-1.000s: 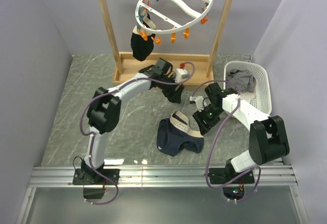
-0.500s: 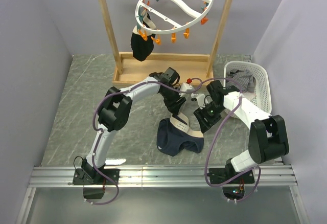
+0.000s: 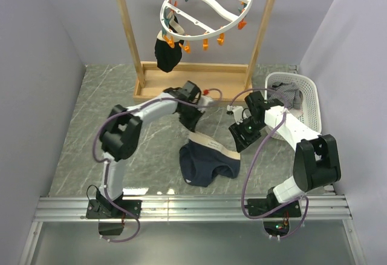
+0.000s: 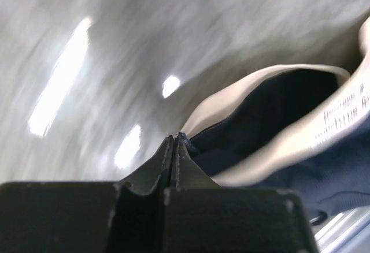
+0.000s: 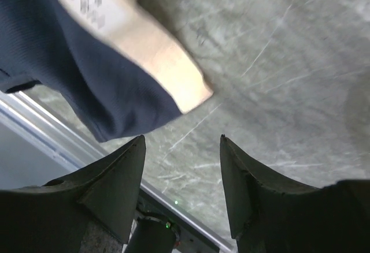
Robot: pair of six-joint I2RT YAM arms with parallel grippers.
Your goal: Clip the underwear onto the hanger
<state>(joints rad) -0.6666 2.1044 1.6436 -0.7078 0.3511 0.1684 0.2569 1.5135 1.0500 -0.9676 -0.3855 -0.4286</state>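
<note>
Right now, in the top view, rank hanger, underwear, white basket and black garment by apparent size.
1. hanger, though likely nearer the camera
2. underwear and white basket, about alike
3. black garment, smallest

Navy underwear point(image 3: 205, 163) lies on the marble counter point(image 3: 84, 132). The left end effector point(image 3: 195, 127) meets its cream waistband, apparently pinching it. The right end effector point(image 3: 238, 137) hovers just beside. The hanger point(image 3: 207, 6) hangs behind.

Top view bright, even, sharp; left wrist view motion-blurred, glare streaks on table point(image 4: 115, 45), underwear point(image 4: 272, 108) smeared; right wrist clearer.
</note>
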